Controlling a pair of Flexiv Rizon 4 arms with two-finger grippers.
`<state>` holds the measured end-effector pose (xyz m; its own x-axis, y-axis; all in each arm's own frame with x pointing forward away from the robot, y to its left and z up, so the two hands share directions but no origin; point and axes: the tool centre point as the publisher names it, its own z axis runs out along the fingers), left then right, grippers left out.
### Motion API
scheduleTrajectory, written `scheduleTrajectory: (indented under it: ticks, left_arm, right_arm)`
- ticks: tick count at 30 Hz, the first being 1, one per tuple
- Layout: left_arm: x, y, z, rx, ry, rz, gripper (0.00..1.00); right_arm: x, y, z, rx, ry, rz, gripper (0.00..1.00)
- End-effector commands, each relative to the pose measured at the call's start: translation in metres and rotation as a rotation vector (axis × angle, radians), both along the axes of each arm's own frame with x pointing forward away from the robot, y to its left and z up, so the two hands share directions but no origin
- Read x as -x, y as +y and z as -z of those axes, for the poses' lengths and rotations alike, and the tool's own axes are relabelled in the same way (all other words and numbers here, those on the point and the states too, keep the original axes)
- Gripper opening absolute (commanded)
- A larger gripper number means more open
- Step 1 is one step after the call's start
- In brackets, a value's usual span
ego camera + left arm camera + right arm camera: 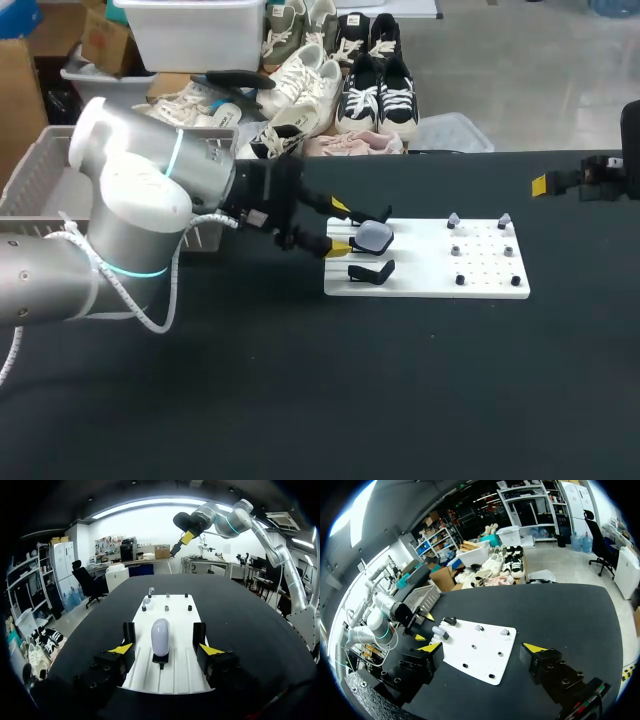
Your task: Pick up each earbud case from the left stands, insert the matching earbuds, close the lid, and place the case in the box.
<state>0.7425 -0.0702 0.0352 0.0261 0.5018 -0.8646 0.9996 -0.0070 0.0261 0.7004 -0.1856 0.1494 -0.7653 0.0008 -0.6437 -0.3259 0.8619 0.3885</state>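
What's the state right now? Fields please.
case: lid looks shut, sits on middle stand
front stand: bare
board: white, flat on table
earbuds: two pale pieces on back pegs, too small to confirm
left gripper: open, one finger on each side of case, not touching
right gripper: open, over table, clear of board
basket: far left of table

The left arm (pixel 130 220) reaches in low from the left, wrist level, its jaws spread wide with the yellow fingertips (pixel 121 649) side by side. The right arm (pixel 612 176) hangs high at the far right, its jaws parted too.
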Motion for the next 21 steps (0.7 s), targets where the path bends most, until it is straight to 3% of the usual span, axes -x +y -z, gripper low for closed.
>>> scheduleTrajectory:
  ticks: [1,3,6,11,14,18,21]
  left_arm:
    - [-0.009,-0.005,0.000,-0.005,0.023,0.009,0.80]
    - [-0.010,-0.006,0.000,-0.003,0.033,0.011,0.78]
    - [-0.010,-0.008,0.000,-0.004,0.040,0.014,0.66]
    - [-0.010,-0.012,0.002,-0.002,0.047,0.015,0.64]
    - [-0.010,-0.014,0.003,0.001,0.051,0.012,0.65]
    - [-0.008,-0.016,0.004,0.005,0.057,0.011,0.80]
    - [-0.006,-0.018,0.007,0.005,0.061,0.011,0.80]
  right_arm:
    - [-0.001,-0.001,0.000,-0.001,0.001,-0.002,1.00]
    - [-0.001,-0.001,0.000,-0.001,0.001,-0.002,1.00]
    - [-0.001,-0.001,0.000,-0.001,0.001,-0.002,1.00]
    - [-0.001,-0.001,0.000,-0.001,0.001,-0.002,1.00]
    - [-0.001,-0.001,0.000,-0.001,0.001,-0.002,1.00]
    - [-0.001,-0.001,0.000,-0.001,0.001,-0.002,1.00]
    - [-0.001,-0.001,0.000,-0.001,0.001,-0.002,1.00]
